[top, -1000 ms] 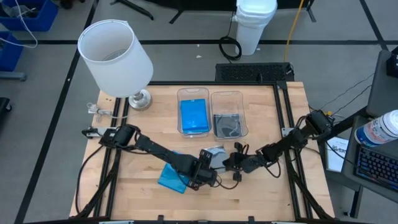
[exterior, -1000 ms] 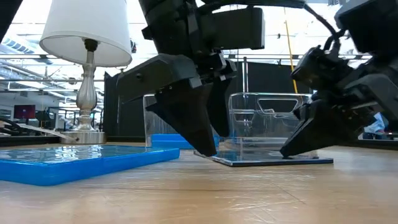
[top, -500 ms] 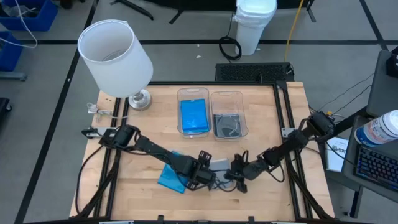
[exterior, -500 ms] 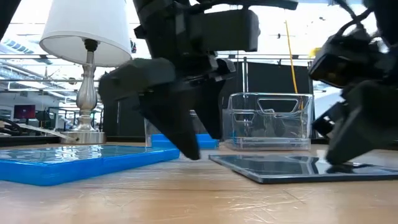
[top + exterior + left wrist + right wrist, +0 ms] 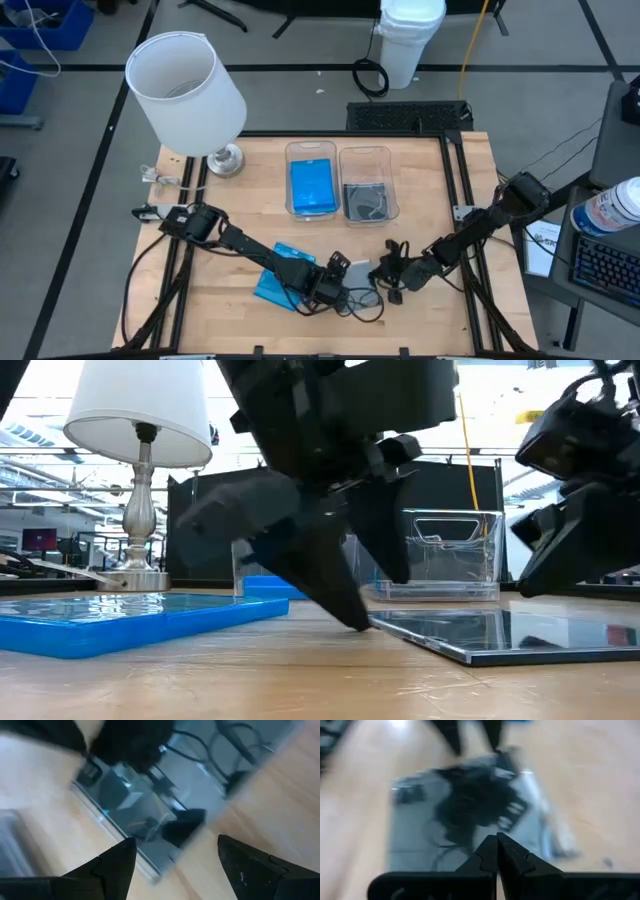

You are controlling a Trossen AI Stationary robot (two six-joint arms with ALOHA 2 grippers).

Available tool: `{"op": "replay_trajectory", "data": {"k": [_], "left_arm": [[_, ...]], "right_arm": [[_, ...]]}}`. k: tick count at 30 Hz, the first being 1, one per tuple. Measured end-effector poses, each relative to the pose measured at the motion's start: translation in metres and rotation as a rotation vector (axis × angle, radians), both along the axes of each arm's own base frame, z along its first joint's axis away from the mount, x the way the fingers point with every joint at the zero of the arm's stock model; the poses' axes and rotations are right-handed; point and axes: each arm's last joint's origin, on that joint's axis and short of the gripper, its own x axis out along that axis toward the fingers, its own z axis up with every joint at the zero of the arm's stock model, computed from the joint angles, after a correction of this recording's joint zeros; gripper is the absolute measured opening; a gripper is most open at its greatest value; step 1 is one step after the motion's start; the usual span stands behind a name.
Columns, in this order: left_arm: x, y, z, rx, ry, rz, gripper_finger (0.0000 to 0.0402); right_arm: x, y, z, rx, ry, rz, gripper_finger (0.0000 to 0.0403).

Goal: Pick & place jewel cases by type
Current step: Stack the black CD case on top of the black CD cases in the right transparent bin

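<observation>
Two grippers are seen low over the front of the wooden table, on either side of a dark grey jewel case that lies flat on the wood. The left gripper is held with its fingers spread wide, one tip set down at the case's near-left edge in the low view; nothing is clasped between them. The right gripper is kept just off the case's other side, its fingers pressed together on nothing. A bright blue jewel case is seen flat on the table beside the left arm, partly covered by it. Two clear bins are set side by side at the table's middle rear: a blue case is held in the left bin, and dark cases in the right bin. A white-shaded lamp is placed at the table's rear left corner.
</observation>
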Motion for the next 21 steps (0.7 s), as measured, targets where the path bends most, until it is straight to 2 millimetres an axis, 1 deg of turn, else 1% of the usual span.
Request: {"op": "replay_trajectory", "data": {"k": [4,9,13,19,21], "left_arm": [[0.002,0.0,-0.008,0.022,-0.005,-0.019,0.0284],[0.004,0.0,-0.008,0.024,-0.013,-0.03,0.0284],[0.007,-0.001,-0.008,0.009,-0.054,-0.027,0.0284],[0.015,-0.002,-0.02,0.001,-0.099,-0.019,0.0285],[0.017,-0.003,-0.02,-0.013,-0.12,-0.01,0.0285]], "right_arm": [[-0.006,-0.006,-0.002,0.007,0.072,-0.113,0.0],[-0.01,-0.009,-0.01,0.055,0.138,-0.208,0.0],[-0.008,-0.008,-0.018,0.088,0.147,-0.236,0.0],[-0.003,-0.005,-0.027,0.111,0.125,-0.245,0.0],[-0.004,-0.004,-0.027,0.115,0.123,-0.239,0.0]]}}
